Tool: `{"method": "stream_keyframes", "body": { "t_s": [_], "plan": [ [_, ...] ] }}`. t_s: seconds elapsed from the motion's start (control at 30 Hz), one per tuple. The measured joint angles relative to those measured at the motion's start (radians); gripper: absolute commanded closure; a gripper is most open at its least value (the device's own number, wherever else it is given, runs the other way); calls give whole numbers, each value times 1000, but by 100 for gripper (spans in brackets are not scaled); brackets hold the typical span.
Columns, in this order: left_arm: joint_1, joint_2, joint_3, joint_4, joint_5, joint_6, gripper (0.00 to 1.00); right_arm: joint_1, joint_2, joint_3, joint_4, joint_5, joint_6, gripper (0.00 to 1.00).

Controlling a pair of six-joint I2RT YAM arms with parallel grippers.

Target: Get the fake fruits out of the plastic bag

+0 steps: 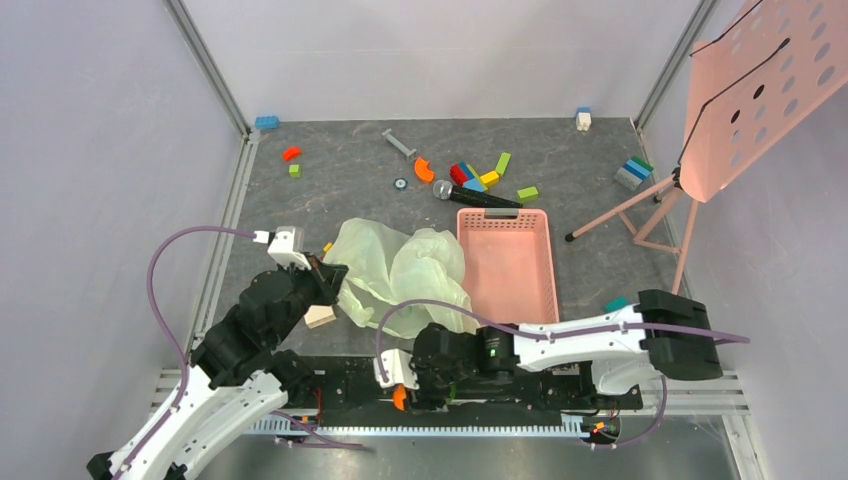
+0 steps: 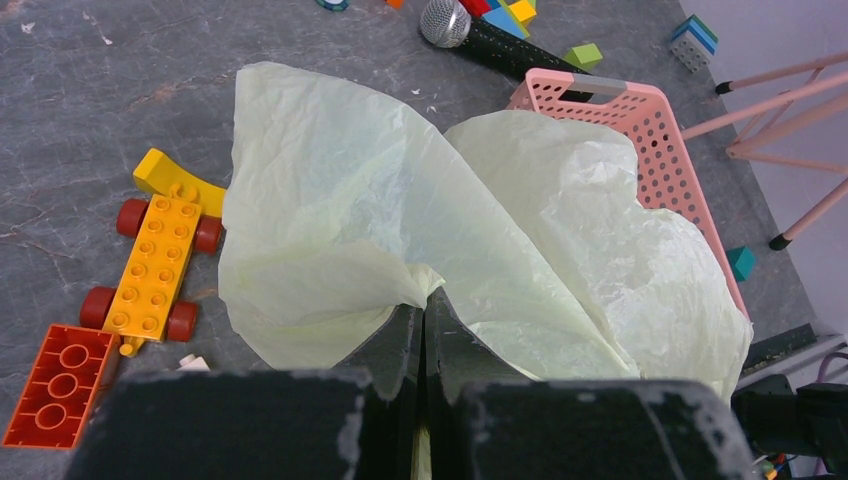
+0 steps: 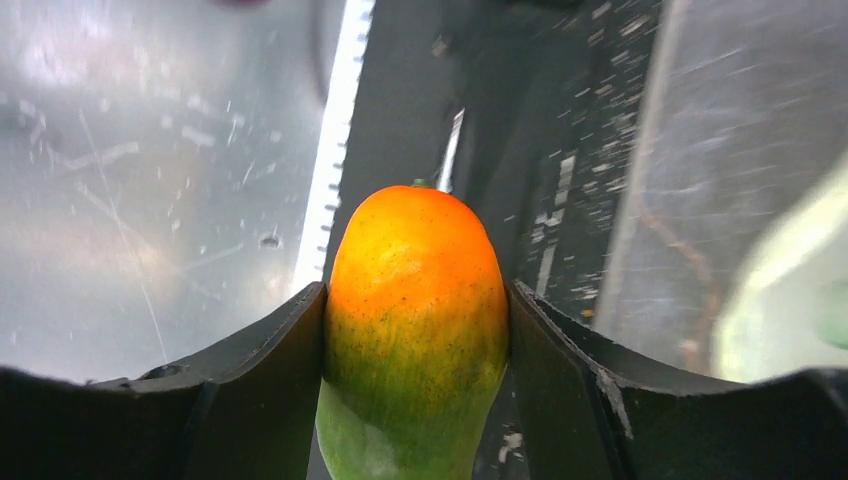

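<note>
The pale green plastic bag (image 1: 400,268) lies crumpled on the dark table, just left of the pink basket. My left gripper (image 1: 333,279) is shut on a pinch of the plastic bag (image 2: 400,190) at its near left edge, the fingertips (image 2: 445,315) pressed together on the film. At the table's near edge, over the arms' base rail, my right gripper (image 1: 400,392) is shut on a fake fruit, the orange-and-green mango (image 1: 399,398). In the right wrist view the mango (image 3: 415,300) stands upright between both fingers (image 3: 275,350), clear of the bag. What is inside the bag is hidden.
The empty pink basket (image 1: 502,215) touches the bag's right side (image 2: 668,160). A yellow toy car (image 2: 155,255) and a red brick (image 2: 55,385) lie left of the bag. A microphone (image 1: 475,196) and coloured blocks (image 1: 475,178) lie behind. A pink music stand (image 1: 740,90) stands at the right.
</note>
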Motion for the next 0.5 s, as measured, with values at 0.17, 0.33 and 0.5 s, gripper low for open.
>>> {"method": "stream_keyframes", "body": {
  "t_s": [0.17, 0.33, 0.5],
  "plan": [
    [0, 5, 0, 3, 0, 0, 98, 6, -93, 140, -65, 146, 60, 74],
    [0, 5, 0, 6, 0, 0, 98, 5, -195, 336, -143, 390, 121, 65],
    [0, 4, 0, 6, 1, -1, 98, -92, -265, 483, -234, 590, 142, 69]
  ]
}}
